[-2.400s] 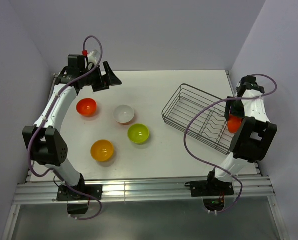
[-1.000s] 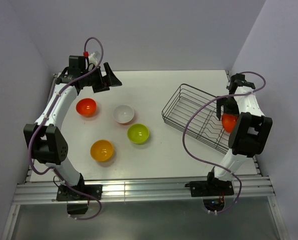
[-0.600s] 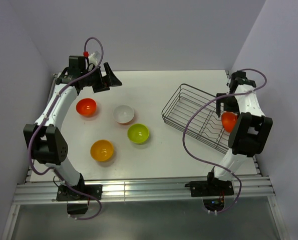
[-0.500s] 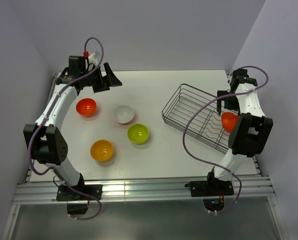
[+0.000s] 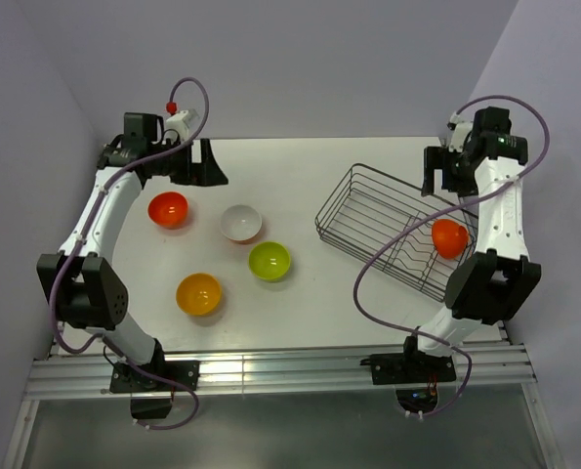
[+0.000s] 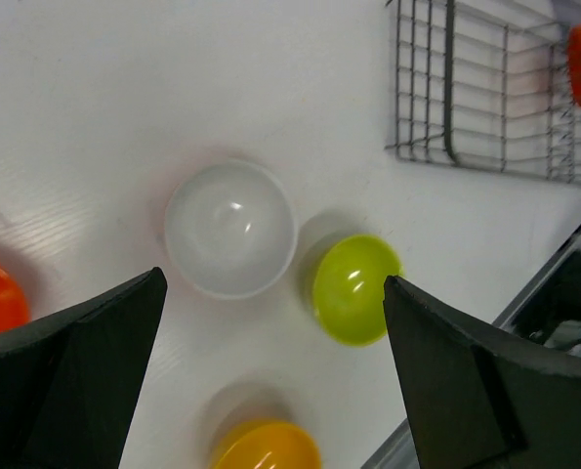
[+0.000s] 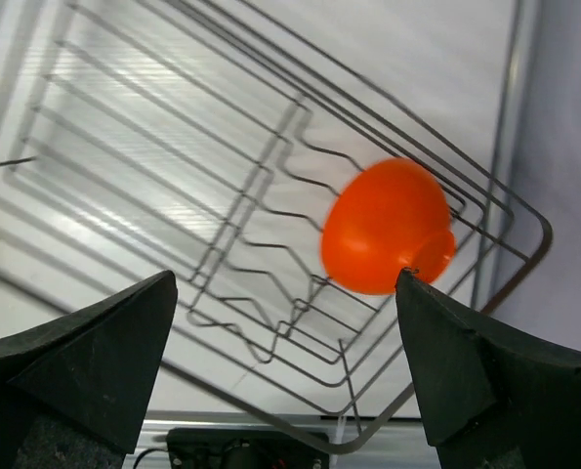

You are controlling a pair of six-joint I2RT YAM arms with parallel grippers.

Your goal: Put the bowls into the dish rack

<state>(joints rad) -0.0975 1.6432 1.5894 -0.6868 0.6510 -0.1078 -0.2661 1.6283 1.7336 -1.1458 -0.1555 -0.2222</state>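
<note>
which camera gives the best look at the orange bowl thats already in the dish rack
Right wrist view: the red-orange bowl sits large and whole, tipped on its side among the divider wires of the dish rack. Top external shows it small; left wrist catches only a cropped sliver at the top right corner.

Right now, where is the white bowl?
In the top view, the white bowl sits left of centre, between the left red bowl and the green bowl.

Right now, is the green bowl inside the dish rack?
No, the green bowl sits on the table next to the white bowl, outside the dish rack.
</note>
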